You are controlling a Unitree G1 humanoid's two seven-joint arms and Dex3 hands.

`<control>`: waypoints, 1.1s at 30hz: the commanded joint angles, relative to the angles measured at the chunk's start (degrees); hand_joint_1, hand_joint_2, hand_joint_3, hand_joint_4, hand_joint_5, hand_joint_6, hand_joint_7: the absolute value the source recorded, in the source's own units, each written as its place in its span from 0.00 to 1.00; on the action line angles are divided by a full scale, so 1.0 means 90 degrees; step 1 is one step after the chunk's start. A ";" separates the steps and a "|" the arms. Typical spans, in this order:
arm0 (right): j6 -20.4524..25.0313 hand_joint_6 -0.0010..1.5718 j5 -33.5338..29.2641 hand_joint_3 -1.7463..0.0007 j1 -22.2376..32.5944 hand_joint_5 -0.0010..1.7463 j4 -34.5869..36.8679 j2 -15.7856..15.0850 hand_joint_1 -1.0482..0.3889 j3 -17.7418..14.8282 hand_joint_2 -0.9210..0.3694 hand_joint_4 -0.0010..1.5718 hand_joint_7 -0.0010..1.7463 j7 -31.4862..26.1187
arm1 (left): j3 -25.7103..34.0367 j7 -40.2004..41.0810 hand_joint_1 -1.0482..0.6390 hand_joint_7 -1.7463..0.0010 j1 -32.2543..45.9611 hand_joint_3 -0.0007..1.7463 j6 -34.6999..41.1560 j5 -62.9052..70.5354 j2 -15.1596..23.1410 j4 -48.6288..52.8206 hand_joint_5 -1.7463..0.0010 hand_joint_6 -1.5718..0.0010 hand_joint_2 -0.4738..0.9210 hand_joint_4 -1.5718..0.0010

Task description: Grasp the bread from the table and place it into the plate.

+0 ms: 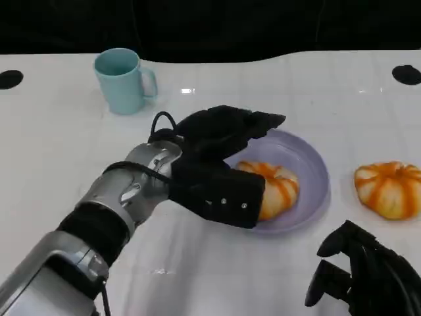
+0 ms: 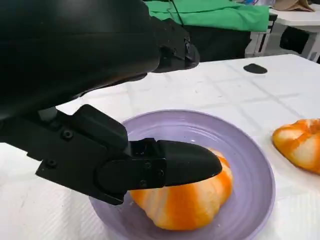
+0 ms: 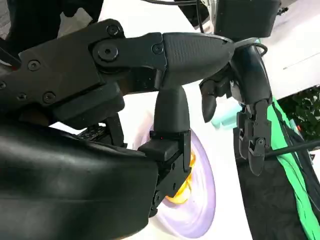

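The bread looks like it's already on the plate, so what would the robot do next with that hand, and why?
Probably just lift the left hand up and away. The bread already rests inside the purple plate, while the hand's fingers lie across its top, already spread, so the placing seems done.

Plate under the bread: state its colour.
The plate is pale purple, a plain lavender; the left wrist view shows it best.

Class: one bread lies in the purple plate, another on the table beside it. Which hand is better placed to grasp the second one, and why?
Probably the right hand: it hovers just in front of the bread on the table, apparently empty. The left hand is over the plate, at the bread in the plate.
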 commanded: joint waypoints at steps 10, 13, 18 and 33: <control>-0.0064 0.26 -0.0064 0.75 -0.0001 1.00 -0.0035 -0.0044 0.38 -0.0001 0.00 0.38 0.94 -0.0091 | 0.0759 -0.0662 0.10 0.97 0.1050 0.30 -0.0329 -0.1107 0.0668 -0.1288 0.89 0.92 1.00 0.95; -0.0069 0.27 -0.0034 0.75 -0.0014 1.00 -0.0007 -0.0034 0.38 -0.0014 0.00 0.39 0.94 -0.0073 | 0.0955 -0.0662 0.11 0.96 0.1317 0.29 -0.0625 -0.1416 0.0715 -0.1411 0.87 0.91 1.00 0.93; -0.0087 0.26 -0.0051 0.75 -0.0010 1.00 -0.0018 -0.0024 0.38 0.0010 0.00 0.39 0.94 -0.0078 | 0.1454 -0.0511 0.16 0.94 0.1947 0.25 -0.1181 -0.2191 0.0553 -0.1526 0.82 0.84 1.00 0.86; -0.0125 0.26 -0.0020 0.74 -0.0021 1.00 0.0028 -0.0027 0.39 0.0012 0.00 0.38 0.93 -0.0008 | 0.2501 -0.1968 0.22 0.89 0.3674 0.22 -0.1192 -0.5263 -0.0203 -0.2590 0.59 0.60 1.00 0.67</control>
